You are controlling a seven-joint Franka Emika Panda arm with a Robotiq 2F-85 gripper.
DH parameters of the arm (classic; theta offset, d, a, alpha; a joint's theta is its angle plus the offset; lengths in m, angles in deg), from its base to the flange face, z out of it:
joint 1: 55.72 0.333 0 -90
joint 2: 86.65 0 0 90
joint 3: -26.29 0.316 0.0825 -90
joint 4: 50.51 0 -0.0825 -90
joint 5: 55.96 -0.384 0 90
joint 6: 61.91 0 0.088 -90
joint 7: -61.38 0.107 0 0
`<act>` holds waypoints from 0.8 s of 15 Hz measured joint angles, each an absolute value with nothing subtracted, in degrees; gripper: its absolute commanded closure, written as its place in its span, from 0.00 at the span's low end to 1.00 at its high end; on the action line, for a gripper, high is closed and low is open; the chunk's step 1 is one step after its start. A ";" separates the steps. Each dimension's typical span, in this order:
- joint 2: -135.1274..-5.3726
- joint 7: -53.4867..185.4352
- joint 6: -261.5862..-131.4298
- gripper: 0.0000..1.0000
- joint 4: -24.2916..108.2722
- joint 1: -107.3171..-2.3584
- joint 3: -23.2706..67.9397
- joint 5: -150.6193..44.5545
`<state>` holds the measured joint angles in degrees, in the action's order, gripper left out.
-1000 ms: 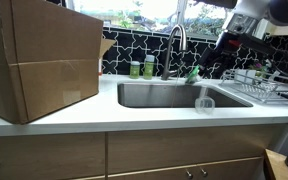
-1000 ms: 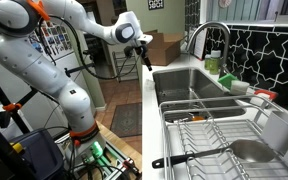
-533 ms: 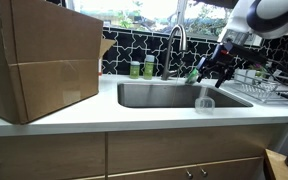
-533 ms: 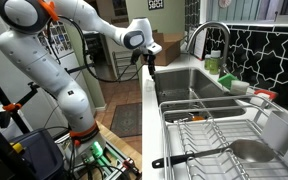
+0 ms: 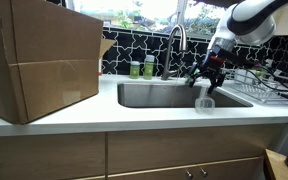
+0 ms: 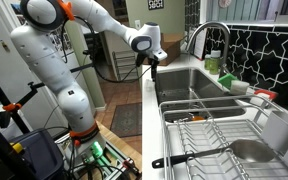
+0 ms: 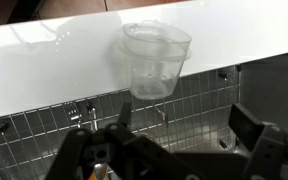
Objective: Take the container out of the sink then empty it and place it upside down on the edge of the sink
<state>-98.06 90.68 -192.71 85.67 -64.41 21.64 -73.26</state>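
Wrist view is crossed by the white counter (image 7: 44, 60), with the sink (image 7: 199, 105) beneath it. The gripper (image 7: 177, 128) is held over the sink, jaws apart and empty. The container (image 7: 154, 58) is seen on the counter's front edge, out of the sink. Grasping seems in hand; next, the jaws should be brought around it.
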 measured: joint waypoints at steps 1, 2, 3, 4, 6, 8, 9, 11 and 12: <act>-97.23 89.83 -191.53 0.00 84.95 -64.37 21.63 -73.44; -96.45 89.01 -190.15 0.00 84.31 -64.37 21.58 -73.45; -95.74 88.30 -188.74 0.00 83.68 -64.37 21.49 -73.45; -95.06 87.77 -187.26 0.00 83.05 -64.38 21.40 -73.45; -93.73 86.99 -184.64 0.00 81.87 -64.38 21.25 -73.44; -92.49 86.61 -182.47 0.00 80.78 -64.38 21.17 -73.40; -91.90 86.53 -181.44 0.00 80.22 -64.38 21.16 -73.38; -90.72 86.50 -180.10 0.00 79.30 -64.38 21.15 -73.33; -90.14 86.50 -179.50 0.00 78.84 -64.38 21.15 -73.33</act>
